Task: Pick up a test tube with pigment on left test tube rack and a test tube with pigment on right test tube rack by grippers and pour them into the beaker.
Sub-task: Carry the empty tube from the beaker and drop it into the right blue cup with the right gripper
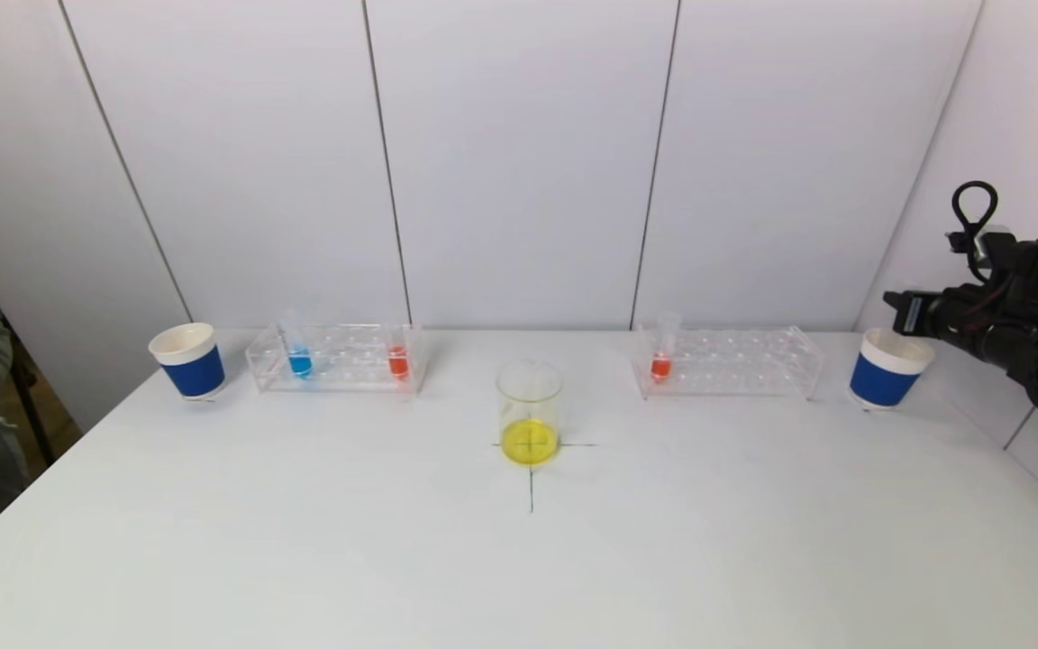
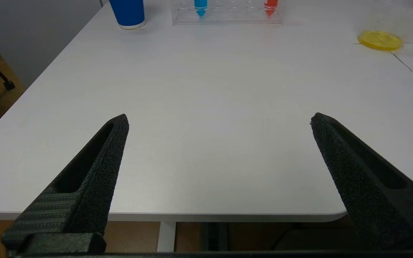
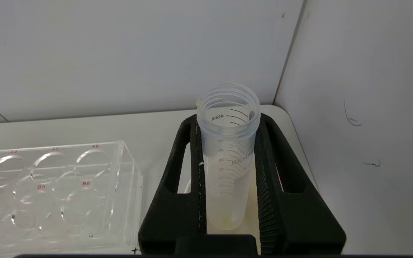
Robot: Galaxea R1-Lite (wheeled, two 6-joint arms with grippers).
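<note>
A clear beaker (image 1: 529, 424) with yellow liquid stands mid-table on a cross mark. The left rack (image 1: 339, 371) holds a blue-pigment tube (image 1: 299, 356) and a red-pigment tube (image 1: 397, 356). The right rack (image 1: 735, 370) holds one red-pigment tube (image 1: 661, 356). My right gripper (image 3: 228, 122) is shut on an empty clear test tube (image 3: 228, 161), held upright over the right blue cup (image 1: 888, 371) beside the right rack (image 3: 48, 186). My left gripper (image 2: 219, 120) is open and empty over the table's near left edge, out of the head view.
A second blue cup (image 1: 188, 361) stands left of the left rack. White wall panels close the back and right sides. The left wrist view shows that cup (image 2: 127, 12), the left rack (image 2: 228, 19) and the beaker's yellow bottom (image 2: 380, 39) far off.
</note>
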